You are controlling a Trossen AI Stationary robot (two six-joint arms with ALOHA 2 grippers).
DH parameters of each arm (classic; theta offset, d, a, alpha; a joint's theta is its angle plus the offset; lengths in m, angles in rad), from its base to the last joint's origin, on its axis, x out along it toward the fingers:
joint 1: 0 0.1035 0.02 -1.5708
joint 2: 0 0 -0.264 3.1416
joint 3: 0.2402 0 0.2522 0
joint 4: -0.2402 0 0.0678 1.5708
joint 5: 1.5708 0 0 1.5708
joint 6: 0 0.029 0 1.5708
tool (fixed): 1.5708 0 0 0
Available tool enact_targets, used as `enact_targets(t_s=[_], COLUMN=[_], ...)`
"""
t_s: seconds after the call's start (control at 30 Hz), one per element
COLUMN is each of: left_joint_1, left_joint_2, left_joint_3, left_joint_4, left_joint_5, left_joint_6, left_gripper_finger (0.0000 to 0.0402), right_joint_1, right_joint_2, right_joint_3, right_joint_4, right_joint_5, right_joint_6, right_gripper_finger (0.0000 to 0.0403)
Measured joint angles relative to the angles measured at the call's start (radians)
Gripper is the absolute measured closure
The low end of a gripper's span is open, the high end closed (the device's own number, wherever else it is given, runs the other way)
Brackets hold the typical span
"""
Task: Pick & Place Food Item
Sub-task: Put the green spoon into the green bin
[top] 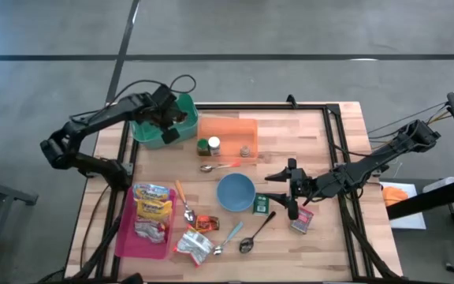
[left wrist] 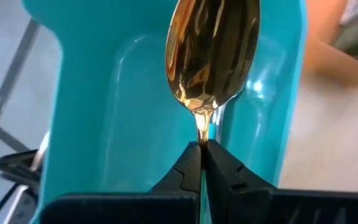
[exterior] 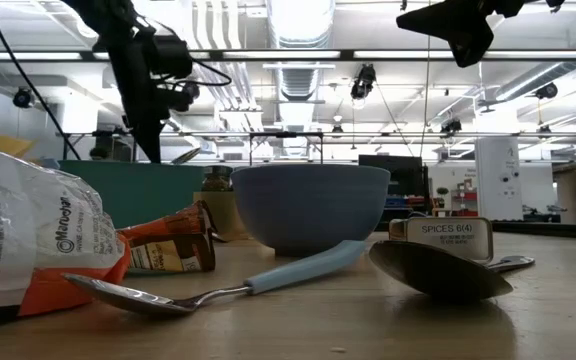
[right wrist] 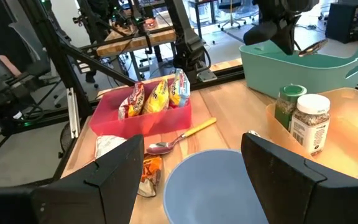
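1. Pinching the thin neck of a gold spoon [left wrist: 213, 56], the left gripper [left wrist: 202, 149] has its jaws pressed together on the handle, holding the spoon's bowl over the inside of the teal bin [top: 150, 130].
2. Seen from above, the left gripper [top: 166, 115] sits over the teal bin, which stands at the far left corner of the bench [top: 321, 150], just beside the orange tray [top: 227, 130].
3. Two jars, one green-lidded [top: 202, 147] and one white-lidded [top: 213, 145], stand at the orange tray's near left corner.
4. The right gripper [top: 284, 192] hovers just right of the blue bowl [top: 236, 192], jaws spread and holding nothing.
5. Snack bags [top: 153, 207] lie in the pink tray [top: 126, 237], left of the blue bowl.
6. A green spice box [top: 261, 203] rests against the blue bowl's right side, a red packet [top: 303, 219] farther right.
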Motion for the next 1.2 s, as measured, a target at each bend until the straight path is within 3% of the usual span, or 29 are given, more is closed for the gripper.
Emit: enact_targets(t_s=[0.77,1.2], left_joint_1=[0.002,0.001], left_joint_2=[0.323,0.327], left_joint_3=[0.047,0.046], left_joint_4=[-0.034,-0.028], left_joint_5=[0.077,0.072], left_joint_6=[-0.072,-0.065], left_gripper_finger=[0.0401,0.0401], right_joint_1=[0.0,0.0], right_joint_2=[0.0,0.0], right_joint_3=[0.0,0.0], right_joint_4=[0.006,0.005], right_joint_5=[-0.003,-0.022], right_joint_6=[-0.019,-0.018], right_gripper_finger=[0.0138,0.0138])
